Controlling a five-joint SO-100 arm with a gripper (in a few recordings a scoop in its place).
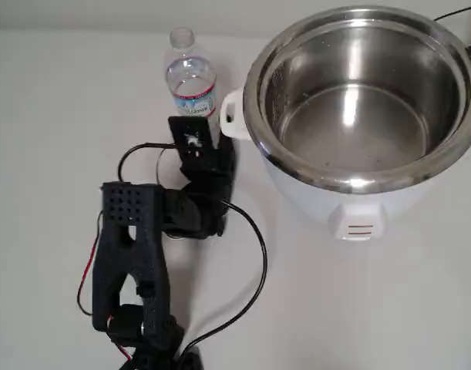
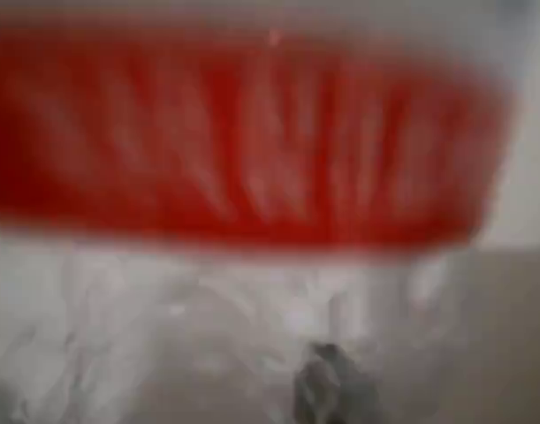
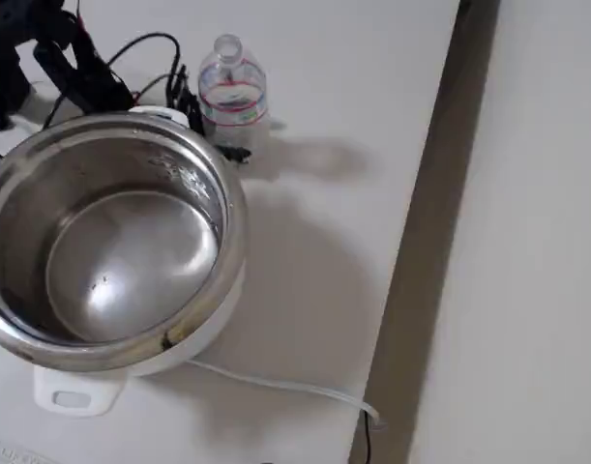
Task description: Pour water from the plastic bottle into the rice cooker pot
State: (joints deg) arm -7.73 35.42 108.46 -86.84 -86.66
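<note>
While the bottle (image 1: 191, 75) stands upright on the white surface (image 1: 50, 108) at upper centre of the overhead view, just left of the pot (image 1: 358, 100), the black pincer (image 1: 193, 136) sits right against its label side; grip state can't be told. Wrist view: blurred red label band.

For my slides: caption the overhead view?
Black gripper reaches the upright plastic bottle beside the steel rice cooker pot.

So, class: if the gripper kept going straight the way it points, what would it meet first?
The bottle. The gripper points at its label, and the wrist view is a blur of red label edge, so it looks very close; contact cannot be judged.
</note>
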